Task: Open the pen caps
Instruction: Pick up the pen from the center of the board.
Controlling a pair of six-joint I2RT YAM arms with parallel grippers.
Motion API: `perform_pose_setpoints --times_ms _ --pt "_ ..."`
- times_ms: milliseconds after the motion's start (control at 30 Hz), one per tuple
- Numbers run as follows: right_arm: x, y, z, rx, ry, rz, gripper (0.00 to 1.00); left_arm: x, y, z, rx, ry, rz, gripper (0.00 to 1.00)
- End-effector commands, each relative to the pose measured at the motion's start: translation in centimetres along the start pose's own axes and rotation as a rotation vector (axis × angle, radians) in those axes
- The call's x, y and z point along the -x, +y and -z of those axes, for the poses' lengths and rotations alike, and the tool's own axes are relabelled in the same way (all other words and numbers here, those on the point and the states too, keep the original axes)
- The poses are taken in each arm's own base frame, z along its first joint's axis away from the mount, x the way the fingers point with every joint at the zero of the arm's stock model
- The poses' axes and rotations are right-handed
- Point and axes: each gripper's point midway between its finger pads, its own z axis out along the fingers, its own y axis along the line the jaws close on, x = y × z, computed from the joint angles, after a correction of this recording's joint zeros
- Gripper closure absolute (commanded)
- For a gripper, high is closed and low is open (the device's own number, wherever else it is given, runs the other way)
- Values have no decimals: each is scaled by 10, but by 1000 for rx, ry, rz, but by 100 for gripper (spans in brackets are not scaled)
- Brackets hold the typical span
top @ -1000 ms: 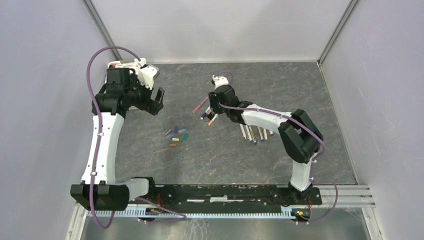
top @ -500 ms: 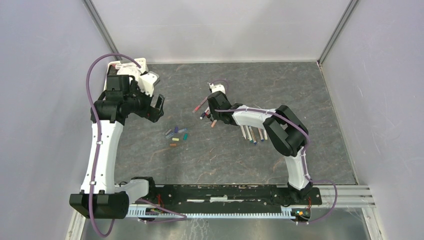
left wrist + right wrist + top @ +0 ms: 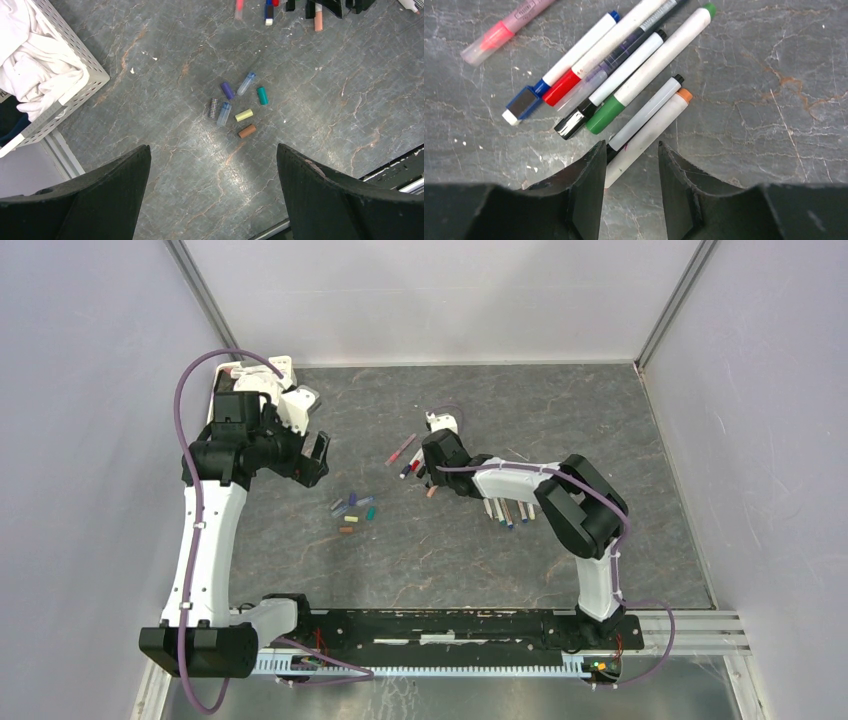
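While the left gripper point(image 3: 212, 150) has barely stirred over the last second, hanging high above the table point(image 3: 450, 560) with its jaws spread wide and nothing between them, the real change lies farther right. Near the white mesh basket point(image 3: 92, 75), the pen caps point(image 3: 244, 115) already pulled off lie flat in a loose cluster, each stubby axis turned its own way. Right of them, the right gripper point(image 3: 631, 146) has sunk low over the bundle of capped pens point(image 3: 624, 70), its arm folded tighter. Its jaws stand narrowly parted astride the near ends of a black-tipped pen point(image 3: 649, 107) and an orange-ended pen point(image 3: 659, 120); nothing looks clamped yet. That suggests the next pen is being chosen while the left arm waits to pull. In the wrist view these pens lie parallel, long axes slanting up to the right, the green cap point(image 3: 605, 115) and its neighbours at the near ends. Farthest right lie the opened pens point(image 3: 510, 512).
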Motion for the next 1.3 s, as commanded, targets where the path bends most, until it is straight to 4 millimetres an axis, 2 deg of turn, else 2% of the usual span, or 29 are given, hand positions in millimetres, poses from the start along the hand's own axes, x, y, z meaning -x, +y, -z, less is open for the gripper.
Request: perform_pose_setpoints --times_ms 0,133,267,467,633,967,1133,1267 --pt "15 7 21 58 -43 -10 52 5 -1 2 -9 -21 -31 0" --pt "31 10 33 79 -80 -9 52 7 -3 2 -18 -28 -29 0" --pt "37 10 41 98 -89 -11 53 8 -3 2 -23 -29 -24 0" --pt "20 1 35 72 -48 -14 61 11 -2 2 -24 -36 -24 0" --pt "1 -5 21 52 1 -15 62 11 -2 3 -22 -35 -26 0" --pt "-12 -9 1 23 43 -18 58 9 -5 2 -37 -26 -21 0" --pt "-21 -21 2 -27 65 -5 60 9 -4 3 -35 -28 -27 0" --pt "-27 -34 10 -49 62 -11 63 8 -6 1 -45 -26 -28 0"
